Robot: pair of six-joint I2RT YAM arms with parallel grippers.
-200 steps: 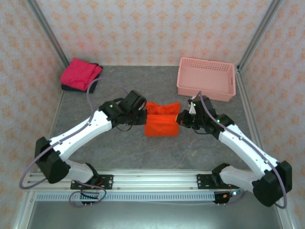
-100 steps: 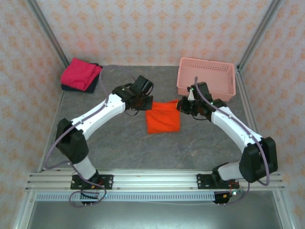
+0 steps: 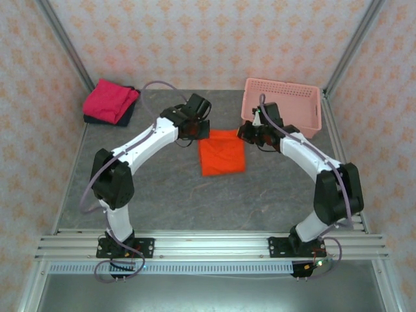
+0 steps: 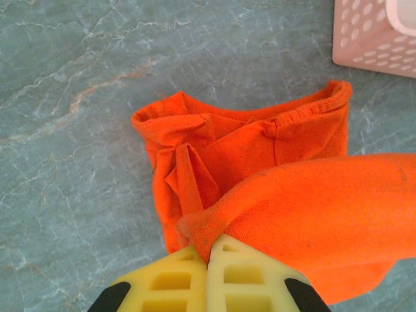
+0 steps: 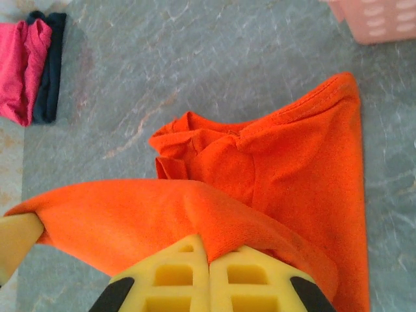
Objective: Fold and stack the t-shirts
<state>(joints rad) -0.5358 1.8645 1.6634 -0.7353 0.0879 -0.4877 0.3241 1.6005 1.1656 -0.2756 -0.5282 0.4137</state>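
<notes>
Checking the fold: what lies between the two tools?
The orange t-shirt, its far edge pinched by the left tool and the right tool; the top view shows it.

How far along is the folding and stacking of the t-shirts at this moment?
Done, it seems: the magenta t-shirt lies folded on the navy t-shirt in the far left corner. In hand: left gripper and right gripper are both shut on a lifted edge of the orange t-shirt, mid-fold. Left: finish that fold and put it on the stack.
</notes>
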